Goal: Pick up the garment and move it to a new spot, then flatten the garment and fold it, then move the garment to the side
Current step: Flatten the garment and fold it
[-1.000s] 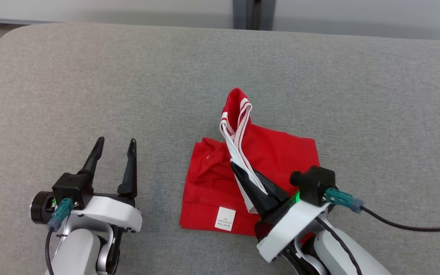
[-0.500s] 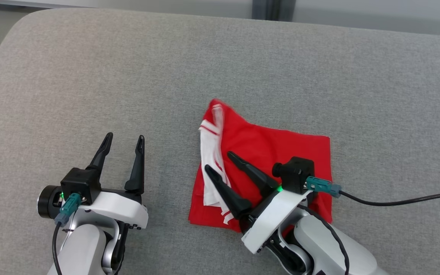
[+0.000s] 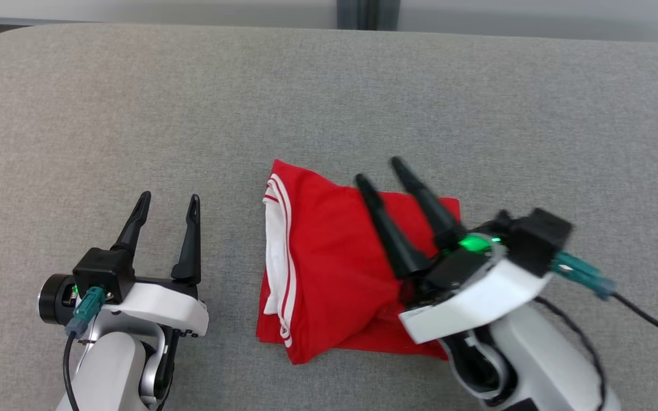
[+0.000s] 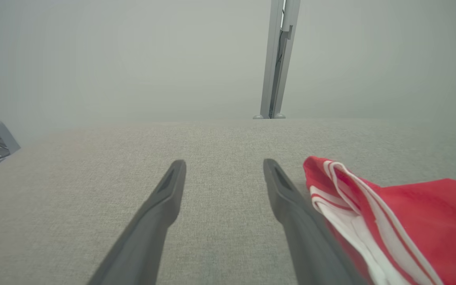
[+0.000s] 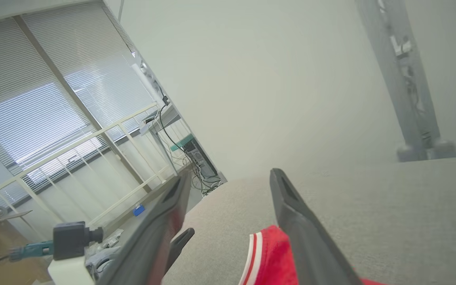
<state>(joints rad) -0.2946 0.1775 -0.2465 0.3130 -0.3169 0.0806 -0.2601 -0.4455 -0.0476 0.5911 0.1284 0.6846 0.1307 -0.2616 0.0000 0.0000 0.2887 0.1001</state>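
Garment point(image 3: 329, 268): red with white stripes, folded into a small block. Lies flat on the grey tabletop point(image 3: 135, 103), a bit toward 6 o'clock from the middle. White striped edge on the 9 o'clock side, plain red on the 3 o'clock side.

Right hand point(image 3: 378, 171): spread wide, holding nothing. Hangs over the 3 o'clock part of the red cloth and points to about 11 o'clock. Hard to tell if touching the cloth or just above it.

Left hand point(image 3: 169, 198): spread wide too, with nothing in it. Sits near the cloth at 9 o'clock, apart from it, and points to 12 o'clock.

Step now, as a best guess: fold looks done, cloth set down and let go. Left to do: moving the block to the side.

Next move, most likely: come down on one edge of the block and pinch all the layers at once, not just the top one. Then lift or slide slowly toward 3 o'clock or 9 o'clock. Too quick, or too few layers, and the fold may fall open.
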